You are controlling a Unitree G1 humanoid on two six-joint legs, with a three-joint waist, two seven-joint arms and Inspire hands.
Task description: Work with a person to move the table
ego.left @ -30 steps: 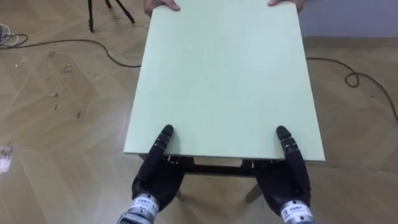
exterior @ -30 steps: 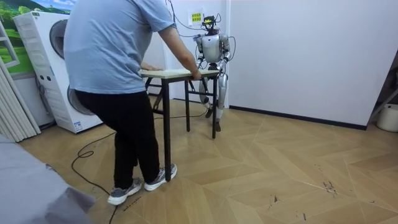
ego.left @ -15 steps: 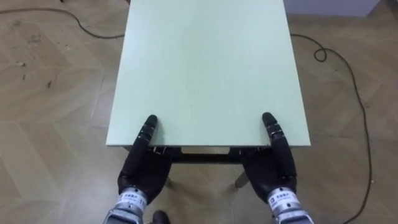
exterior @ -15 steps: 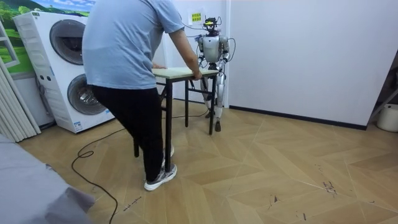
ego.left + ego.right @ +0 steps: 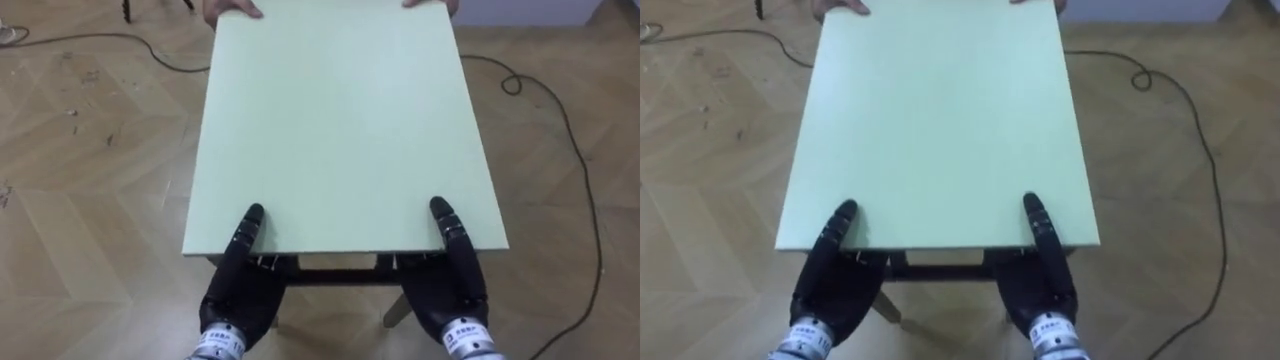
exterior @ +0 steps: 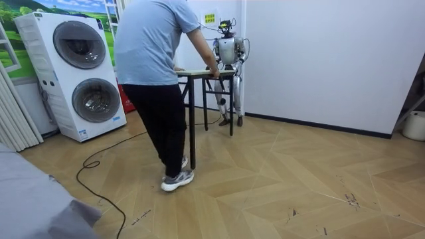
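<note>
Pale-green board on a dark frame [image 5: 335, 270]: the table [image 5: 330, 130], slung between two carriers. At the table's near edge, left hand [image 5: 238, 290] clamped by the left corner and right hand [image 5: 448, 290] by the right corner. Thumb of each laid flat on top, palm tucked beneath, remaining fingers hidden under the board.

At the table's far edge, person's hands [image 5: 228, 10] holding both corners. In the room view, person [image 6: 156, 60] mid-stride at that end and leaning over it, robot upright at the opposite end, close to the white wall [image 6: 319, 53]. Beyond the person from the table, toward the room view's left, stacked washing machines [image 6: 73, 73]. Under the table, wood floor [image 5: 90, 180]; whether the legs clear it, impossible to tell.

Probably stiff and fairly light, judging by the thin flat top and slender legs. No give to absorb a mismatch between the two ends, so any tilt or tug likely felt at once by the partner. Smooth surface, likely slippery under thumbs alone. Better borne from the underside of the edge, thumbs merely steadying. Best hold near the corners, wide apart, for control of twist. Worth keeping level and matching the person's pace.
</note>
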